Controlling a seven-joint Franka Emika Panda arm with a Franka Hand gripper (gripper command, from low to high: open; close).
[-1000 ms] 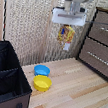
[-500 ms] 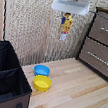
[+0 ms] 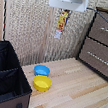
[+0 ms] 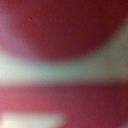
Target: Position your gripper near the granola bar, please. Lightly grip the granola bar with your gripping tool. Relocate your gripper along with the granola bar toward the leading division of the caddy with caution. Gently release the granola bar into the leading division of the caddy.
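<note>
Exterior view showed the gripper [image 3: 65, 9] raised high, fingers pinching the granola bar [image 3: 61, 22], which hung vertically above the floor. Transport step was underway. Next move likely required travel toward the exterior view's left, over the caddy [image 3: 4, 82].

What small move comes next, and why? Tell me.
Probably carry the granola bar sideways toward the exterior view's left, keeping height. The claw holds it hanging high above the wooden floor, while the caddy sits low at the left edge, left of the blue bowl and yellow bowl. The wrist view is only a red blur, so it gives no guidance.
</note>
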